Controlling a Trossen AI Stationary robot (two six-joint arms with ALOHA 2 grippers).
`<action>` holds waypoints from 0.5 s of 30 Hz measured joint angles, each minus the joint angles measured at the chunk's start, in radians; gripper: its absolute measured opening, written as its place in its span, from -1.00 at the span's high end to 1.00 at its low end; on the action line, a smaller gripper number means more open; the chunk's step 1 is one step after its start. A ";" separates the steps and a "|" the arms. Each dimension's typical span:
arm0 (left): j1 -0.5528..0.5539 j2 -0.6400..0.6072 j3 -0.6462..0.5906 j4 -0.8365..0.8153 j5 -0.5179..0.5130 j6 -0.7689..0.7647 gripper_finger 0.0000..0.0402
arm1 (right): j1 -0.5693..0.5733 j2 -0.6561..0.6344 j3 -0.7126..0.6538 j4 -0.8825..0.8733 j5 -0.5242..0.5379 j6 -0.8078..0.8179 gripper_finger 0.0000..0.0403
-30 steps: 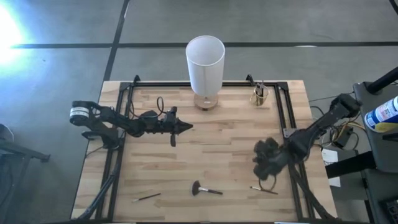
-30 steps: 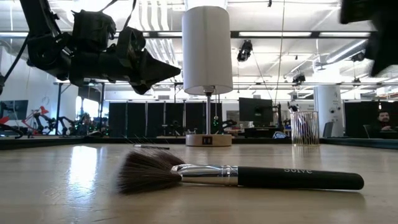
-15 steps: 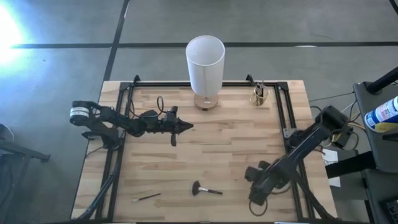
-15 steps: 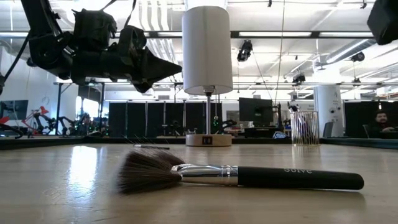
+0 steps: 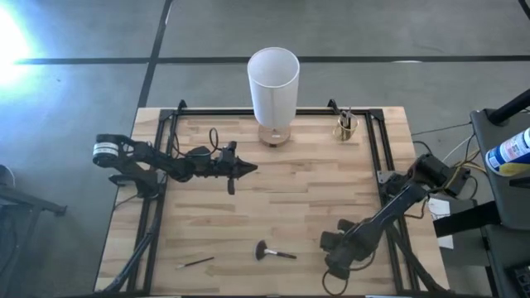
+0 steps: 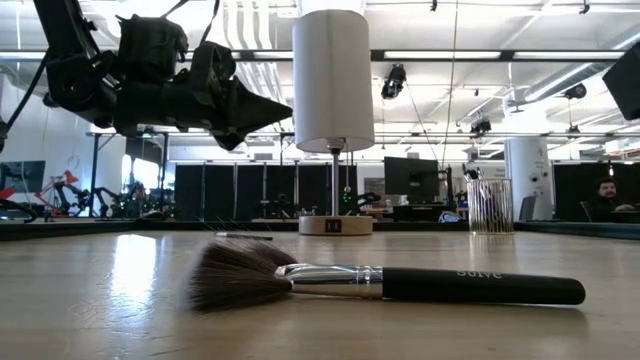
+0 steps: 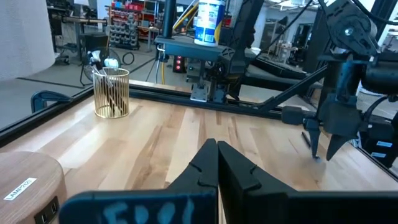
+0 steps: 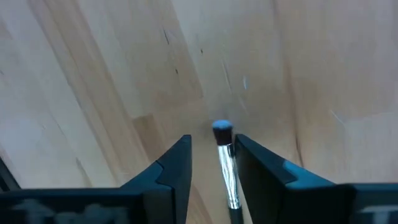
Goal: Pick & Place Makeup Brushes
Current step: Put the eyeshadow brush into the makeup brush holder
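Low view shows the big black makeup brush with a fluffy fan head and silver neck (image 6: 385, 285) lying flat on the pale wooden table (image 6: 100, 310), closest to the camera at the bottom of the frame. In the high view a thin dark brush (image 5: 195, 262) lies alone at the lower left.

At the lower right of the high view, the right gripper (image 5: 338, 258) is low over the table. Its wrist camera shows a small silver-necked brush with a pale tip (image 8: 225, 162) lying between its two dark fingers (image 8: 171, 165). The fingers are a little apart, one on each side of the stick, and not yet squeezing it. So I think the step in hand is picking up this brush. Next the fingers need to close on the stick and lift it, then carry it to the gold wire cup (image 5: 345, 126) at the upper right, where other brushes stand.

The left gripper (image 5: 246, 169) waits in the air at the middle left, fingers pressed together and holding nothing. The tall white lamp (image 5: 273, 83) stands at the top middle.

A second ago the right gripper was higher up the frame; it has now come down over the small brush. The left arm has not moved.
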 joint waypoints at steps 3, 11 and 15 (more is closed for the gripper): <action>0.000 0.000 0.000 -0.002 0.000 0.000 1.00 | 0.000 0.011 0.000 0.000 -0.004 -0.004 0.51; 0.000 0.000 0.000 -0.002 -0.001 0.000 1.00 | -0.006 0.034 0.002 -0.007 -0.004 -0.020 0.78; 0.000 0.000 0.000 -0.002 -0.001 0.000 1.00 | -0.028 0.025 0.001 -0.005 -0.011 -0.054 0.88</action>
